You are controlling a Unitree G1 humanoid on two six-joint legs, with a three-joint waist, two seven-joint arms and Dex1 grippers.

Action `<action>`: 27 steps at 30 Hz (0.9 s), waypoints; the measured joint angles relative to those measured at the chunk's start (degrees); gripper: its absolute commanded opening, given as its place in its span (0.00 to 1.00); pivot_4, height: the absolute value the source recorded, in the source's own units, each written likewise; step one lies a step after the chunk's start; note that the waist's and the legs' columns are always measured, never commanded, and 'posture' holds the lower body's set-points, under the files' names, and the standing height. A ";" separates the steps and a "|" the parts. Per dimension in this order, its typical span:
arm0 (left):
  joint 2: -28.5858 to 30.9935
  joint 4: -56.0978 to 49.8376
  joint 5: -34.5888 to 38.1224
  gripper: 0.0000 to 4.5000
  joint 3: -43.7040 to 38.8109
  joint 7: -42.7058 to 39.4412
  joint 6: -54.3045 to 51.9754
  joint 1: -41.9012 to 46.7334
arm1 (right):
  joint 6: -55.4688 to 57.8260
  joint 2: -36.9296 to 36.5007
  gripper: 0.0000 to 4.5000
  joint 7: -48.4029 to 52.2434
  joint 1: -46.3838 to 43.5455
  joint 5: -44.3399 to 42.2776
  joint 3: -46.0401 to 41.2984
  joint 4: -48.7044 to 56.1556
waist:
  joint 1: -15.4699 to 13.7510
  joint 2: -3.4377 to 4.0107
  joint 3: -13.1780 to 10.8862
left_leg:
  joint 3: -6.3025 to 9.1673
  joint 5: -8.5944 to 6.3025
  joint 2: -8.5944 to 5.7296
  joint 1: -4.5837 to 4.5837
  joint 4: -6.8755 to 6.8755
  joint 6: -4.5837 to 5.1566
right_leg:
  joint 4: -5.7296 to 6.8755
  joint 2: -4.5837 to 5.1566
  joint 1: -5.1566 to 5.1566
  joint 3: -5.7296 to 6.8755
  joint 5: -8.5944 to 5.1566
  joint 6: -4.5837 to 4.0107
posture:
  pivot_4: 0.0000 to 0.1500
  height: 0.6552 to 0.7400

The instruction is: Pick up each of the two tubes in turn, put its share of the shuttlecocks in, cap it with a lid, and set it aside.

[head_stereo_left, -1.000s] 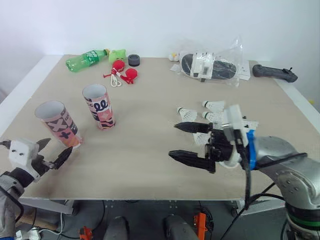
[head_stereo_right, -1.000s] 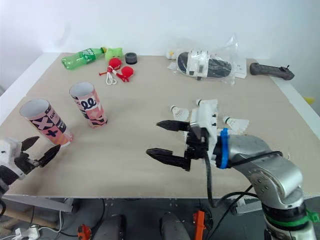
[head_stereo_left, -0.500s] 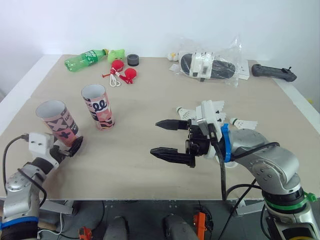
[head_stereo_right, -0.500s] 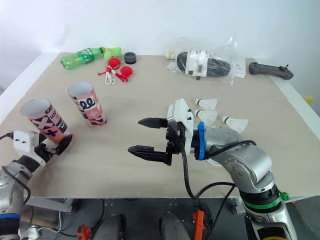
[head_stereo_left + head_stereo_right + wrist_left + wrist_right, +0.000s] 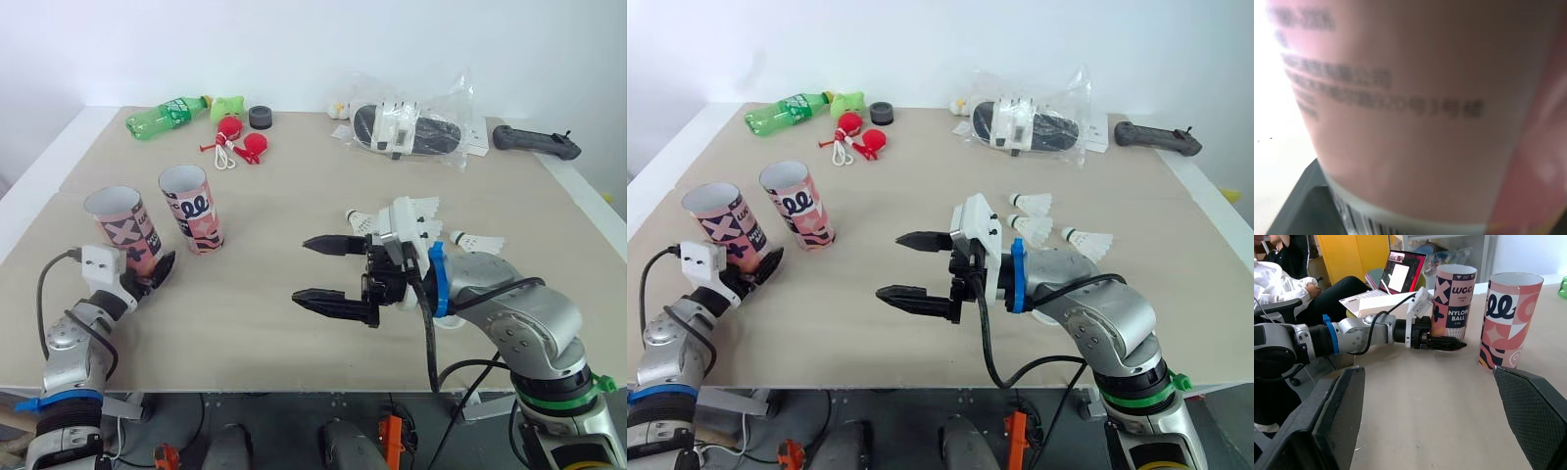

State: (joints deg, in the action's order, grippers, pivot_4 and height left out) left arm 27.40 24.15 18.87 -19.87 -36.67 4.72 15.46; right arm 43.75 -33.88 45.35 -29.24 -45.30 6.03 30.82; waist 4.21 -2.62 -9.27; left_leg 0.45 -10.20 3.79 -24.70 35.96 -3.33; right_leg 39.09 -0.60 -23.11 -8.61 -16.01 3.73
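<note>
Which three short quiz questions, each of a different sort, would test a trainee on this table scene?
1. True or false: the right pincer is shut on a shuttlecock.
2. The left pincer is closest to: A) the X-print tube; B) the green bottle; C) the plastic bag.
3. How many tubes without lids stand upright on the table?
Key: 1 false, it is open and holds nothing; 2 A; 3 two, the X-print tube and the loop-print tube.

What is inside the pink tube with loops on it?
The tube is open on top: a pale inner wall, nothing sticking out. Its own side hides the bottom.
</note>
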 measured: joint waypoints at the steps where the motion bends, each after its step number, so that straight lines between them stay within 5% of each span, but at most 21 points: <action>1: 0.00 -0.01 -0.01 0.70 0.06 0.09 0.00 -0.01 | 0.09 -0.02 1.00 -0.23 0.01 -0.01 0.00 0.10 | 0.00 0.00 0.00 | 0.00 0.00 0.00 0.01 0.00 0.00 | 0.00 0.00 0.00 0.00 -0.01 0.01 | 1.00 1.00; 13: 4.48 -19.37 8.33 0.70 -7.97 0.50 -9.03 -14.79 | 1.55 -5.18 1.00 -0.47 6.18 -2.07 -5.65 1.18 | 0.04 -0.02 -0.04 | 0.08 0.00 0.02 -0.05 -0.15 0.00 | 0.00 0.02 -0.09 0.12 -0.13 -0.07 | 1.00 1.00; 21: 29.27 -43.57 17.28 0.70 -4.73 -15.09 -30.01 -23.88 | 1.94 -14.96 1.00 3.73 19.89 -0.71 -10.31 0.81 | -0.32 0.07 -0.21 | -0.08 0.02 -0.08 0.06 -0.13 0.02 | 0.02 0.50 -0.04 0.59 -0.51 -0.22 | 1.00 1.00; 27: 39.92 -43.73 14.46 0.70 5.56 -23.31 -34.28 -12.99 | -1.02 -13.60 1.00 -0.45 22.27 5.28 -11.44 -0.10 | 0.04 0.18 -0.31 | 0.02 0.07 -0.06 0.05 -0.19 0.10 | 0.02 0.39 -0.12 0.62 -0.45 -0.31 | 1.00 1.00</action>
State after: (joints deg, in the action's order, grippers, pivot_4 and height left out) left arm 67.31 -19.58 33.33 -14.31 -59.98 -29.56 2.47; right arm 42.73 -47.48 44.90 -6.97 -40.02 -5.41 30.72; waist 4.25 -2.44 -9.58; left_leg 0.47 -10.13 3.73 -24.64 35.77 -3.24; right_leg 39.10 -0.21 -23.24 -7.99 -16.46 3.43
